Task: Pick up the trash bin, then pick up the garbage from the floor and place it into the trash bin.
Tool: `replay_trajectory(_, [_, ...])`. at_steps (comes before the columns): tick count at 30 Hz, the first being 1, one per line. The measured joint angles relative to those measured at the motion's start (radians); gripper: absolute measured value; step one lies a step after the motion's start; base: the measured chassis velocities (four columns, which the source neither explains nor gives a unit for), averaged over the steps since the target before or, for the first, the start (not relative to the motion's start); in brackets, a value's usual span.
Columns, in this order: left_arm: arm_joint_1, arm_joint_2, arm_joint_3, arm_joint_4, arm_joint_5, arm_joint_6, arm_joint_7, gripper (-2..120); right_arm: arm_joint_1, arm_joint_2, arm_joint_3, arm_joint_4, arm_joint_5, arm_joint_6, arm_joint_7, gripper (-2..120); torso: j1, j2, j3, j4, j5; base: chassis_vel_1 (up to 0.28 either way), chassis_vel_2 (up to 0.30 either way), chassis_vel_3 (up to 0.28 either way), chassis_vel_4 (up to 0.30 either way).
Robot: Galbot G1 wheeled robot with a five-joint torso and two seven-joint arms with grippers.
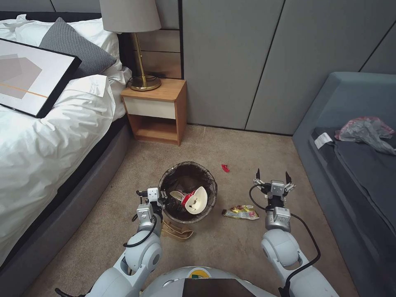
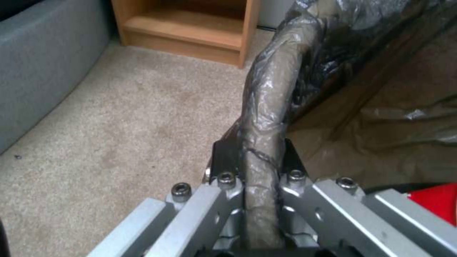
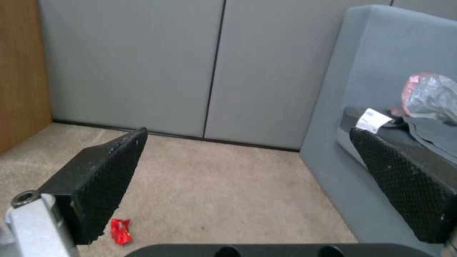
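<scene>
I see the bed (image 1: 45,136) filling the left side and the grey sofa (image 1: 350,165) the right, with the wooden nightstand (image 1: 154,111) far against the wall between them. On the carpet in the middle sits the trash bin (image 1: 188,192), its dark bag wrapped over the rim, a red-and-white paper cup (image 1: 194,200) lying inside. My left tool (image 1: 159,197) is clamped on the bin's near-left rim, one finger each side of the bagged edge (image 2: 262,150). My right tool (image 1: 272,178) hangs over the carpet right of the bin, fingers (image 3: 102,182) spread wide, gripping nothing. A yellow wrapper (image 1: 241,212) lies between bin and right arm. A small red scrap (image 1: 225,168) lies farther off.
</scene>
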Motion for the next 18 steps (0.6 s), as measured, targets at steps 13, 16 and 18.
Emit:
replay_trajectory(13, [0.001, 0.0, -0.005, 0.0, 0.0, -0.001, -0.001, 2, 0.005, 0.003, 0.0, -0.006, -0.016, 0.001, 0.005, 100, 0.0, 0.0, 0.0, 0.0003, 0.0, 0.0, 0.0, 0.0, 0.0])
replay_trajectory(16, [0.002, 0.0, -0.006, 0.001, 0.003, -0.002, -0.001, 2, 0.006, 0.005, 0.001, -0.008, -0.02, 0.002, 0.006, 100, 0.0, 0.0, 0.0, 0.0002, 0.0001, 0.0, 0.0, 0.0, 0.0])
replay_trajectory(18, [0.003, 0.0, -0.006, 0.001, 0.005, -0.002, -0.001, 2, 0.006, 0.006, 0.001, -0.009, -0.021, 0.002, 0.007, 100, 0.0, 0.0, 0.0, 0.0003, 0.0, 0.0, 0.0, 0.0, 0.0])
